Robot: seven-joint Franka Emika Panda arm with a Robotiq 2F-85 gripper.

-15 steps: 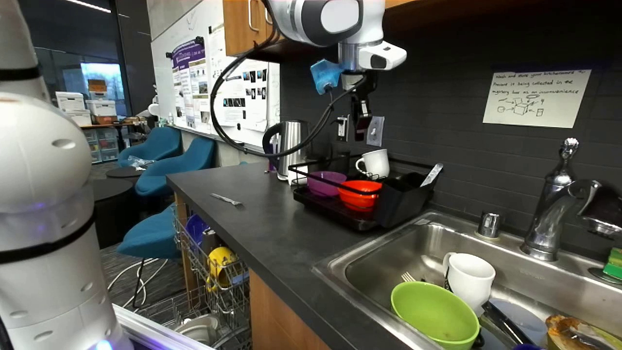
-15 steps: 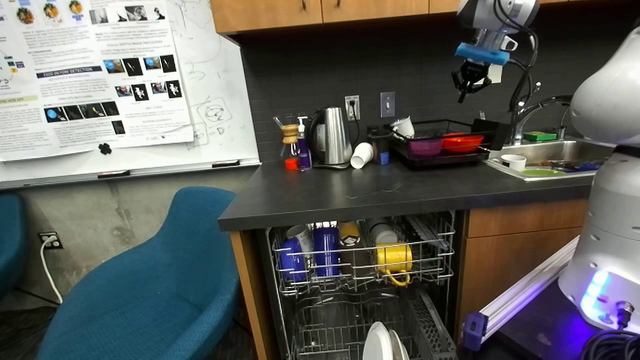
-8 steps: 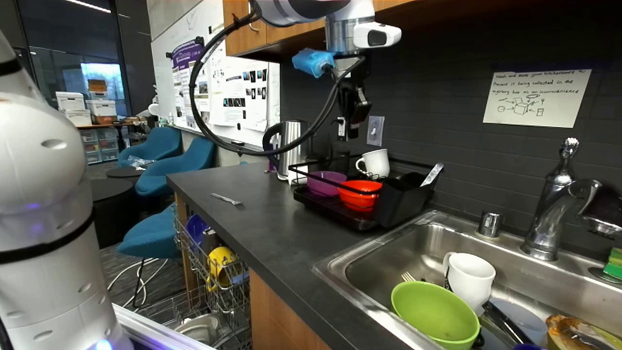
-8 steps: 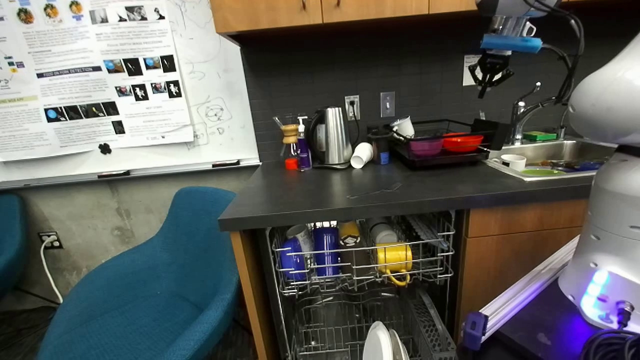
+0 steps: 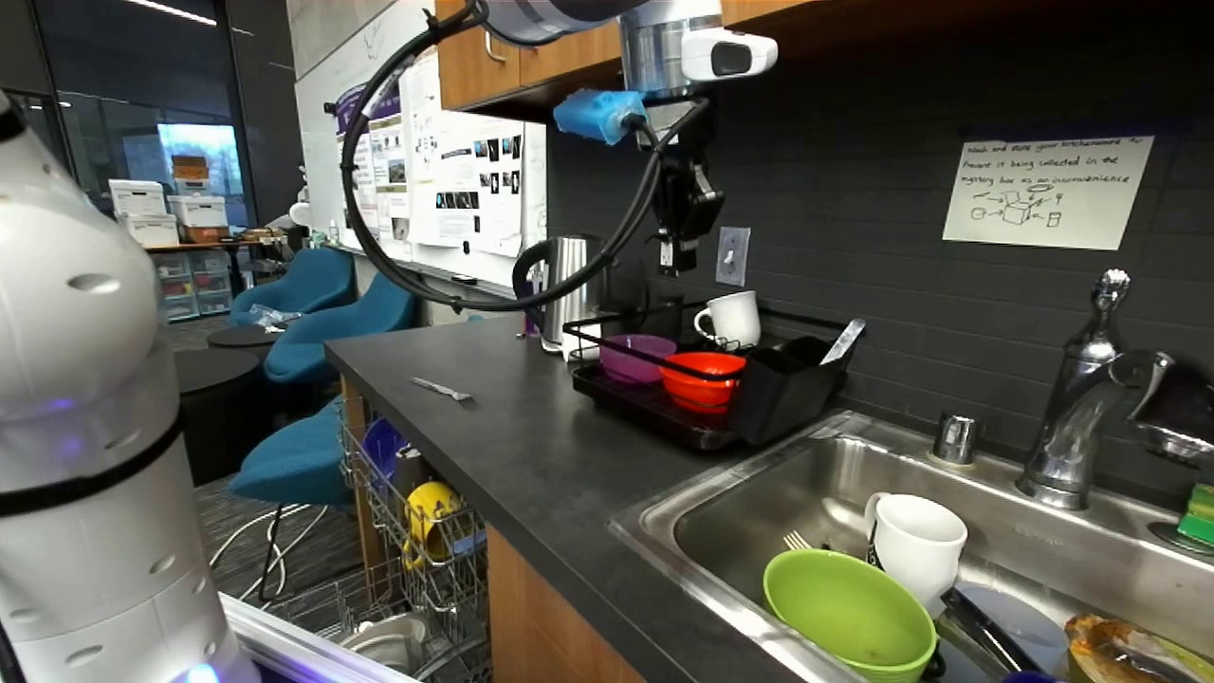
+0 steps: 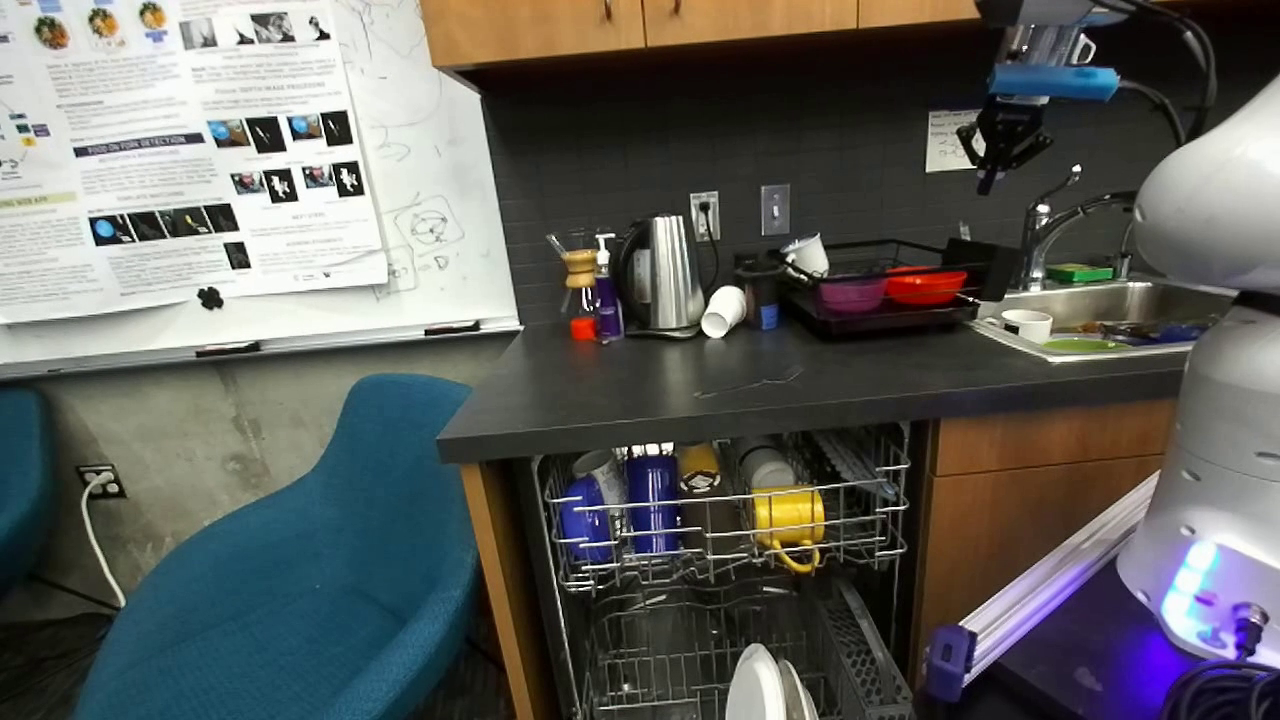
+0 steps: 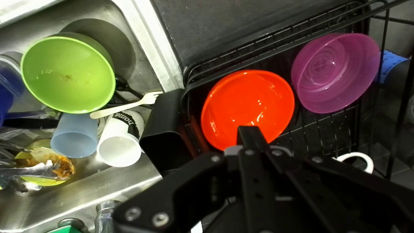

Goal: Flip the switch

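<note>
- Switch is sitting on the wall behind the dish rack.
- Fingers are hanging together, gripping nothing, well clear of it.
- Step in hand is seemingly positioning; a pending flip is calling for aligning, then pushing.

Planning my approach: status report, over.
Gripper shut, empty. Wall switch visible, gripper apart from it. White mug in dish rack below switch, possible snag.

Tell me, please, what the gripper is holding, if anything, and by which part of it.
Nothing is held: the gripper is shut and empty.
</note>
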